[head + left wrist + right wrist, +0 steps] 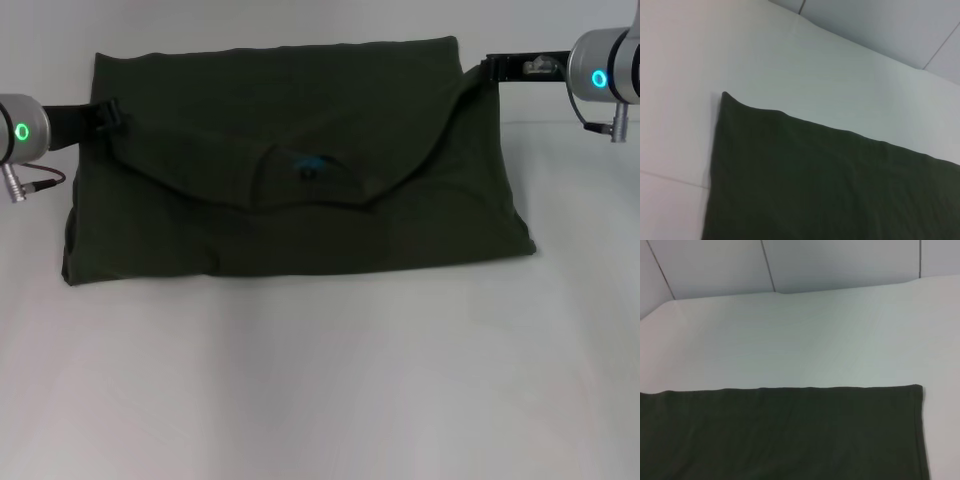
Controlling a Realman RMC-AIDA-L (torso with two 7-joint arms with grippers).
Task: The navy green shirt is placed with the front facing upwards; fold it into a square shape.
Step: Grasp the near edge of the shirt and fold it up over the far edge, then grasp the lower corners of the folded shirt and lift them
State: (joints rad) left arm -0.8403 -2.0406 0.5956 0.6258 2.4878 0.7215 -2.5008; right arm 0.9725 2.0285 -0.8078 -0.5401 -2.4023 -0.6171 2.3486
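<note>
White and bare around the cloth, the surface [320, 380] carries the navy green shirt [290, 170], which lies spread wide across its far half as a broad rectangle. By the look of it, the top part has been folded over, so the curved neckline with a small blue label [312, 163] sits near the shirt's middle, and no lettering shows. The left gripper [105, 115] is at the shirt's left edge, near its far corner, and the right gripper [495, 68] is at the shirt's far right corner; the fingers of both are closed on cloth. Both wrist views show only flat dark fabric with a clean straight edge against the white surface. As a judgement, the task is partly done: one lengthwise fold seems made, but the shape is wider than deep, so at least one more fold across the width is likely needed to reach a square.
</note>
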